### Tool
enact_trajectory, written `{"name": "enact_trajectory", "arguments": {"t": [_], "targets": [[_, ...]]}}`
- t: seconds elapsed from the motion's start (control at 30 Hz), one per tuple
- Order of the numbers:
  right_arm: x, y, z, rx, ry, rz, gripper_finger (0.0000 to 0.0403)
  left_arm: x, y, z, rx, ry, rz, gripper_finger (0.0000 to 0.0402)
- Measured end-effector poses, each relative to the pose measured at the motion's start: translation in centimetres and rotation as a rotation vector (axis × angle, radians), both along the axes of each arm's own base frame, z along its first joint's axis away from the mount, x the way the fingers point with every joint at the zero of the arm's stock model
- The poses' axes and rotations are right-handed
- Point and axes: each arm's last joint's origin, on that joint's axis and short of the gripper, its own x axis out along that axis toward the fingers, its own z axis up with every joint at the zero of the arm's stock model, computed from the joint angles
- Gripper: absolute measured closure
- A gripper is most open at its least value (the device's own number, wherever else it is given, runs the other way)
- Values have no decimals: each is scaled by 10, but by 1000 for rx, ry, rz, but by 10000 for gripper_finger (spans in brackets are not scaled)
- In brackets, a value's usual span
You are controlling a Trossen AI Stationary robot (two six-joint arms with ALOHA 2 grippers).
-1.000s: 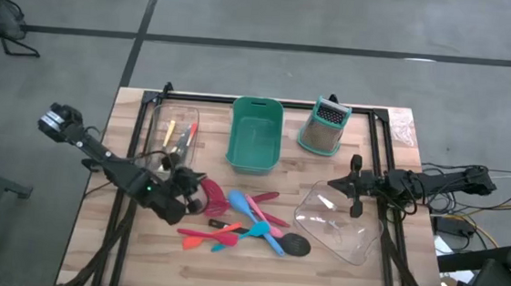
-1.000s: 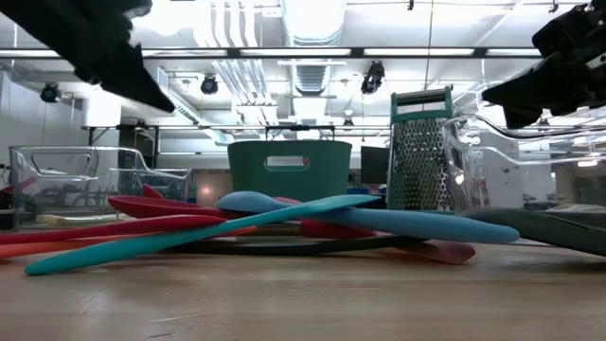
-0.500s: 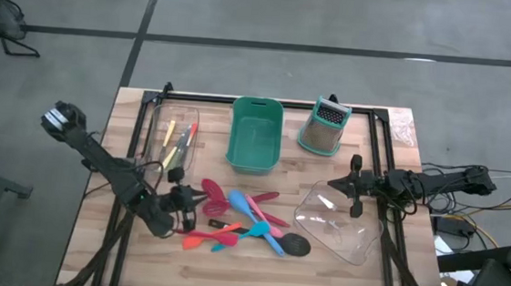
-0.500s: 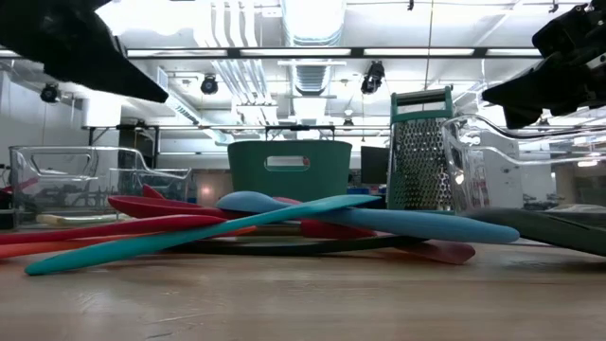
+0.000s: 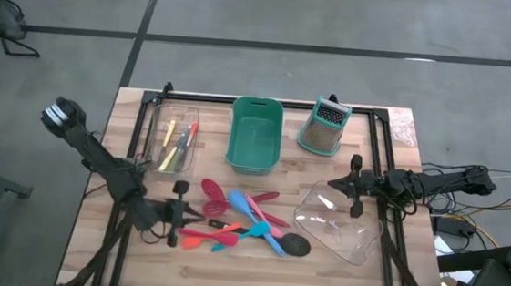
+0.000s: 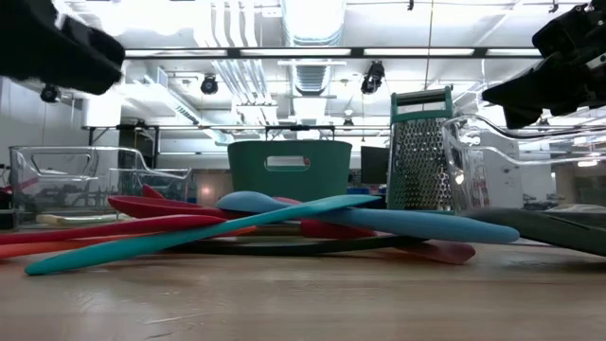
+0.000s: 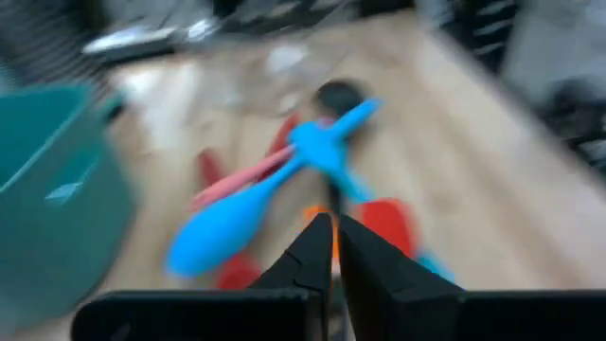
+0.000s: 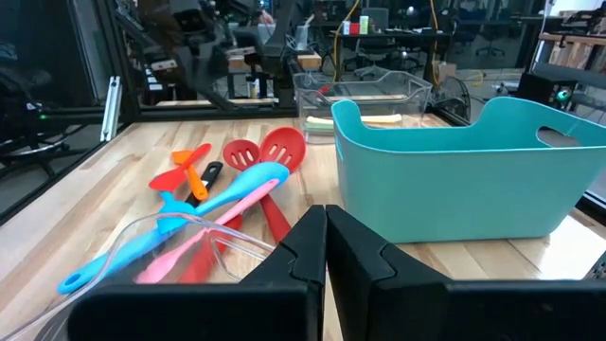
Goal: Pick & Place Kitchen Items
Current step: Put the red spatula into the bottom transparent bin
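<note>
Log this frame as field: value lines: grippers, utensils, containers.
left gripper: shut, empty, at the pile's left edge
right gripper: shut, over the clear tub
utensil pile: loose on table, front centre
clear bin: holds a few thin tools
teal bin: empty
grater: right of the teal bin

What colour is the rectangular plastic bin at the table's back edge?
Teal. The rectangular plastic bin shows best in the right wrist view.

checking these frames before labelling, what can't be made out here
- Left wrist view: motion blur smears the utensil pile; single tools there are unclear.
- Low view: the left gripper is cut off by the top edge; only dark arm shows.
- High view: the tools in the clear bin are too small to identify.
</note>
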Motion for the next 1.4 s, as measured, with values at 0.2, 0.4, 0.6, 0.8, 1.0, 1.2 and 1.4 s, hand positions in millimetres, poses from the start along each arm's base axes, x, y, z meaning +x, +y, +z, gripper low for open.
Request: {"name": "enact_trajectory", "arguments": {"t": [0.2, 0.4, 0.6, 0.8, 1.0, 1.2, 1.4], "targets": [[0, 0, 0, -2, 0, 1, 394, -21, 19, 7, -55, -123, -89, 397], [0, 0, 0, -1, 0, 1, 394, -46, 40, 7, -144, -232, -142, 390], [0, 0, 0, -1, 0, 0, 394, -61, 53, -2, -153, -307, -174, 396], [0, 0, 0, 0, 0, 0, 394, -72, 59, -14, -137, -325, -272, 389], [0, 0, 0, 0, 0, 0, 394, -79, 66, -18, -142, -323, -272, 388], [0, 0, 0, -1, 0, 0, 394, -85, 70, -20, -121, -318, -283, 396], [0, 0, 0, -1, 0, 1, 394, -89, 73, -16, -56, -291, -314, 387]]}}
